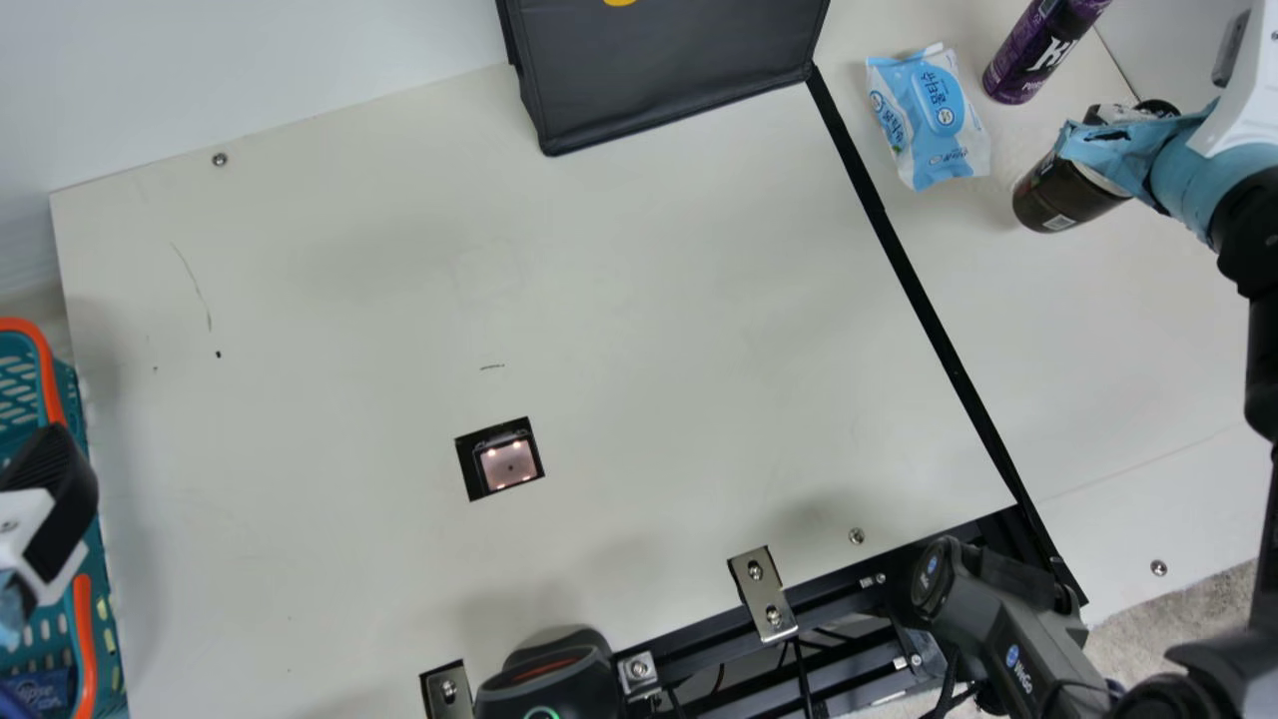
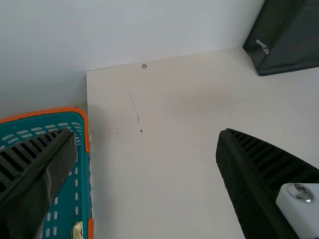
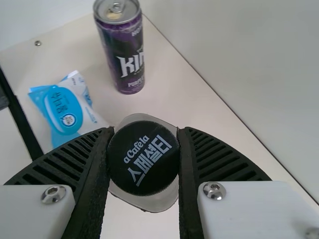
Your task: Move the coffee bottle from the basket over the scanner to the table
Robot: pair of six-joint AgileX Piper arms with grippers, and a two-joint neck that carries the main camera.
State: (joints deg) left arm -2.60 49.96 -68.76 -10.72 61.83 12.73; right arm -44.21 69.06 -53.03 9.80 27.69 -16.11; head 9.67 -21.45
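Holding the coffee bottle [image 1: 1060,198] with the right gripper [image 3: 144,130], pinched at the black cap [image 3: 143,167] from both sides. Located upper right of the main frame, past the black strip [image 1: 928,310], near the wipes pack [image 1: 929,120] and the purple can [image 1: 1033,60]. Looks tilted. Can't tell whether resting on the table [image 1: 1148,330] or held above it.

Reads as the put-down, nearly finished. Ease straight down until seated flat, no push after contact. Then open slowly and evenly, just enough to free the cap. Back off along the cap's axis; don't pull sideways while still touching, or risk a topple. Expect some swing with a cap-only hold, so bring level. Watch for nudging the wipes pack while spreading.

Farther out, lower middle-left: scanner [image 1: 507,466], lit. Leave alone at lower left: left gripper [image 2: 145,132], wide and empty, by the basket [image 2: 45,113].
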